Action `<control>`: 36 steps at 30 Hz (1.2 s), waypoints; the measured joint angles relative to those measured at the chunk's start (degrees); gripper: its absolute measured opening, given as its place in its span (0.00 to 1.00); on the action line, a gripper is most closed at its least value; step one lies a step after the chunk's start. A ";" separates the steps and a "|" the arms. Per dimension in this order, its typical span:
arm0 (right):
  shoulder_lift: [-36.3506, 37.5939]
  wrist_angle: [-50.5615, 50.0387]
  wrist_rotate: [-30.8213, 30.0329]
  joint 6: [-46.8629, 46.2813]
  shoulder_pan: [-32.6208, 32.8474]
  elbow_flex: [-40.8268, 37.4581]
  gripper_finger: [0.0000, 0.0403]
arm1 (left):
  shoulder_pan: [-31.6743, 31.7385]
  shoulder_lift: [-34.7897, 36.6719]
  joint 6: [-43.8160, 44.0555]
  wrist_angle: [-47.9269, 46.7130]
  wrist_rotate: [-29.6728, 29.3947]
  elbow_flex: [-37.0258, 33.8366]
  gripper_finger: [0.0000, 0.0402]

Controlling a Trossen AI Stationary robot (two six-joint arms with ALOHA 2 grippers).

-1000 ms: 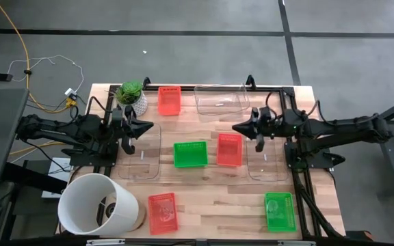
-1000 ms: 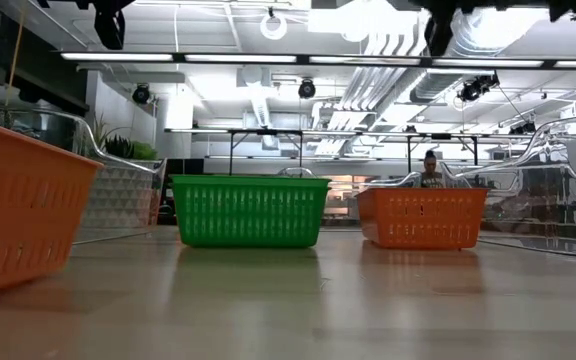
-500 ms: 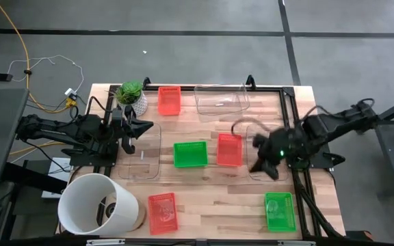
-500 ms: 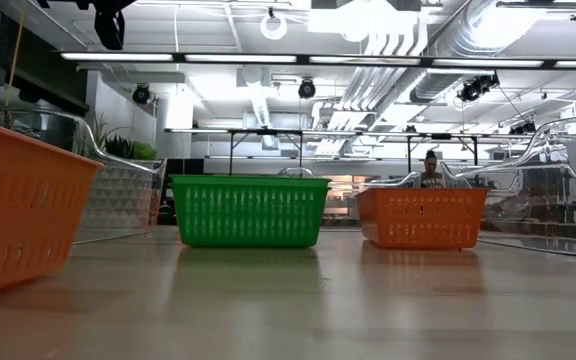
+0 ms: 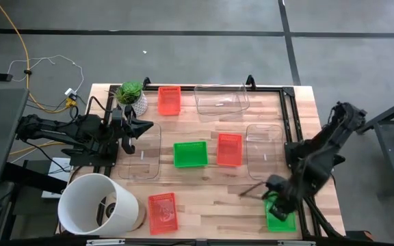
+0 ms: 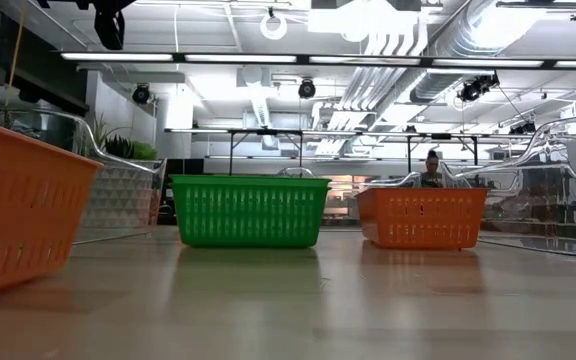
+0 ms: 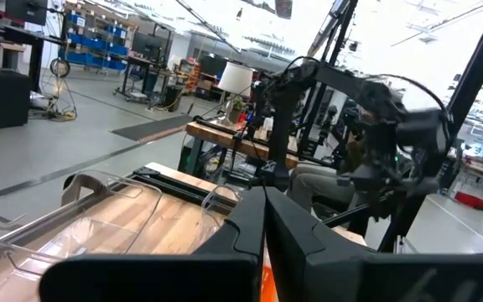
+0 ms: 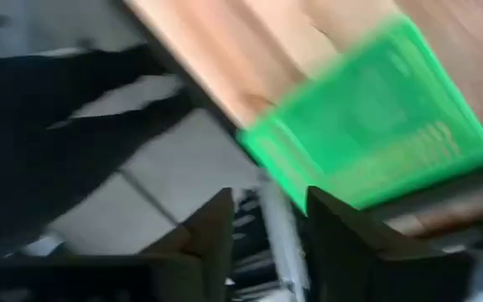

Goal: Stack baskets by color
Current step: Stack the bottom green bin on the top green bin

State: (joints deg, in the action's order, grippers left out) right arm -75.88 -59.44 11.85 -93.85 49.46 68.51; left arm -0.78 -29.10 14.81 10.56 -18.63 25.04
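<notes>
Overhead, we are seeing the right claw (image 5: 277,198) hanging above the green basket (image 5: 280,212) at the bench's (image 5: 211,205) near right corner. In its own wrist view the two dark fingers (image 8: 212,231) are standing apart with a gap between them, gripping nothing, and the green basket (image 8: 374,143) is lying beyond them by the bench's edge.

We are finding the left claw (image 5: 144,126) waiting over the far left part of the bench, its fingers pressed together and empty, beside the small potted plant (image 5: 131,95). It is hanging over a clear basket (image 5: 141,152) on the left side.

We are counting the other baskets as follows. A second green basket (image 5: 191,154) is sitting at the middle of the bench, with a red basket (image 5: 229,149) just beside it on the right. Another red basket (image 5: 169,100) is lying at the far edge, near the plant, and a third red basket (image 5: 163,212) is lying at the near edge, next to a white bucket (image 5: 100,203) tipped on its side. A clear basket (image 5: 221,101) is resting at the far edge and another clear basket (image 5: 265,152) on the right side, between the middle red basket and the right arm.

From bench height we are seeing the middle green basket (image 6: 249,210) and a red basket (image 6: 423,217) standing apart.
</notes>
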 joint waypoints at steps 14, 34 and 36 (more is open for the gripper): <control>-14.87 13.80 -2.08 -18.58 7.37 0.00 0.53 | -0.02 0.00 0.00 0.00 0.00 0.00 0.00; -26.49 13.41 1.69 6.83 10.21 -0.02 0.53 | 0.00 0.00 0.00 -0.01 0.00 0.00 0.00; -27.10 12.77 1.49 7.62 10.39 -0.02 0.52 | 0.00 0.00 0.00 -0.01 -0.01 0.00 0.00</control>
State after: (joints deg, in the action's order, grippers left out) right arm -102.98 -46.66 13.34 -86.23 59.86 68.49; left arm -0.78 -29.10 14.81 10.55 -18.64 25.04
